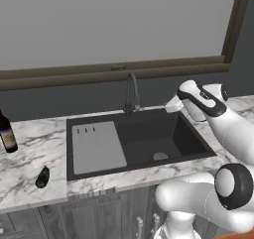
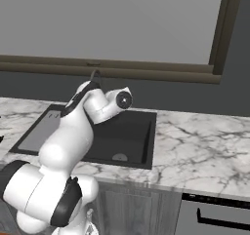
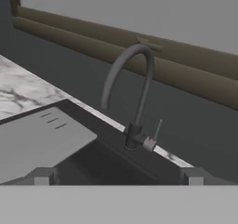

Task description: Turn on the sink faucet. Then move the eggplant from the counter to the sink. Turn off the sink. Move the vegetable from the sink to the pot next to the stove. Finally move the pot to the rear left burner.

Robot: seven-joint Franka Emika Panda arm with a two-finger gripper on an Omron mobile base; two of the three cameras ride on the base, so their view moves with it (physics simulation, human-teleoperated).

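Pincer (image 3: 119, 176) points at the faucet (image 3: 132, 93) at the sink's (image 1: 171, 158) rear edge, tips spread apart and holding nothing, presumably lining up on the thin lever (image 3: 157, 129) at its base to start the water. Eggplant (image 1: 42, 177), small, dark and glossy, lies near the bench's (image 1: 30, 153) front-left edge, beside a bottle (image 1: 7, 132).

Marble counter (image 1: 34, 134) carries eggplant (image 1: 42, 177), bottle (image 1: 7, 133), sink (image 1: 188, 134).
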